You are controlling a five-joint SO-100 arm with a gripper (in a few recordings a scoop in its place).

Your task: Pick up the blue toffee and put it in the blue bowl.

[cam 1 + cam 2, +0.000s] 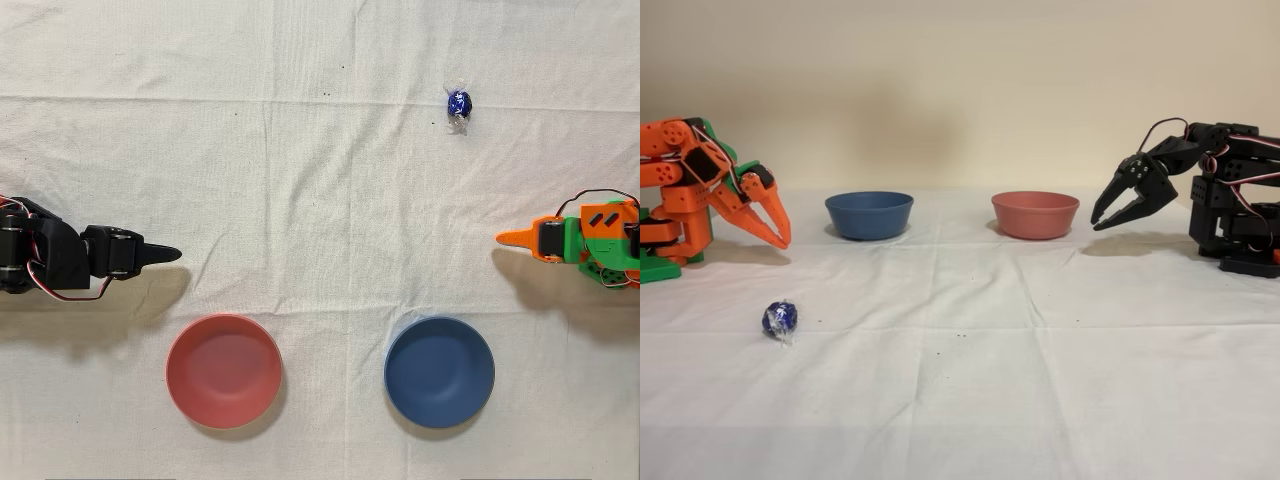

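Fixed view, near to far: the blue toffee [780, 318] lies loose on the cloth-covered counter [1040, 380], well apart from your orange claw [778, 233], whose fingers look nearly together and empty. Beyond sits the blue bowl [869, 214]. Pinch off-centre and the foil may skid away.

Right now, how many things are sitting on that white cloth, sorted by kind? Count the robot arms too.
Bowls: 2, the blue bowl and a pink bowl
Sweets: 1, the blue toffee
Robot arms: 2, the orange arm with its gripper and an idle black arm
Total: 5
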